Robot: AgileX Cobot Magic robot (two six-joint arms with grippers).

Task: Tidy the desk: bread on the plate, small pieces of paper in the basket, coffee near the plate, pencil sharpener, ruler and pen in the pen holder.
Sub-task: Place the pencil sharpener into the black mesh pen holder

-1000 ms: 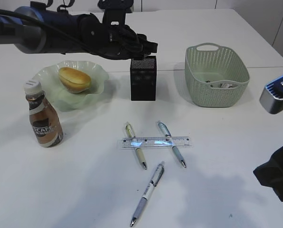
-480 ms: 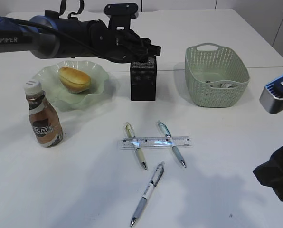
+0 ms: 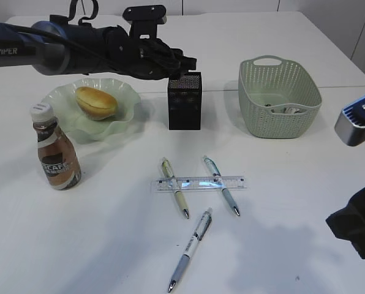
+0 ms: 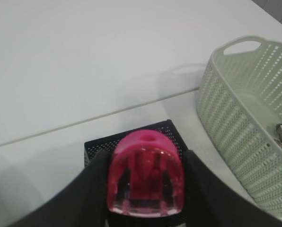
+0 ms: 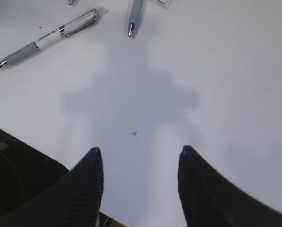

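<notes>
My left gripper (image 3: 181, 65) is shut on a pink translucent pencil sharpener (image 4: 145, 172), held just above the open top of the black mesh pen holder (image 3: 184, 105) (image 4: 94, 146). The bread (image 3: 97, 102) lies on the wavy green plate (image 3: 126, 92), and the coffee (image 3: 57, 150) stands in front of it. The clear ruler (image 3: 198, 182) rests across two pens (image 3: 174, 187) (image 3: 222, 185); a third pen (image 3: 191, 248) (image 5: 48, 38) lies nearer. My right gripper (image 5: 140, 153) hangs open over bare desk (image 3: 293, 202) at the front right.
The sage-green basket (image 3: 279, 98) (image 4: 235, 123) stands right of the pen holder with small pieces of paper (image 3: 285, 109) inside. A seam in the desk (image 4: 60, 125) runs behind the holder. The desk's front edge shows beside my right fingers (image 5: 91, 184).
My left arm has swayed slightly over the pen holder, right and then back a little, keeping hold of the sharpener. The right arm and the things on the desk have not moved.
</notes>
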